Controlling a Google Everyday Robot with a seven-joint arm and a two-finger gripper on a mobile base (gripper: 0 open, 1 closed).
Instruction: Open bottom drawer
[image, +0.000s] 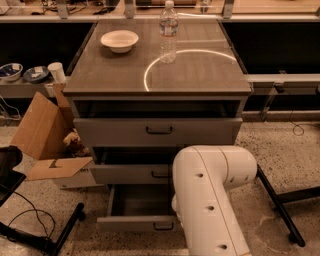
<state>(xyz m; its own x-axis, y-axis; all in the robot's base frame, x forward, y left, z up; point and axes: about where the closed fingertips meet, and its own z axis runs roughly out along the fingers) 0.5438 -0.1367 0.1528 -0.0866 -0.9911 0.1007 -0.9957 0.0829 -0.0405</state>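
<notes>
The bottom drawer (135, 221) of the grey cabinet is pulled out, showing a plain grey shallow tray (142, 201) and a small black bar handle (163, 227) on its slim front. The middle drawer (127, 173) and the top drawer (158, 131) stand slightly out above it. My white arm (212, 200) fills the lower middle of the view and covers the right part of the bottom and middle drawers. My gripper is mostly hidden behind the arm.
On the cabinet top (200, 75) stand a white bowl (119, 40) and a clear water bottle (168, 31). An open cardboard box (45, 135) sits at the left. A black stand leg (277, 205) lies on the speckled floor at the right.
</notes>
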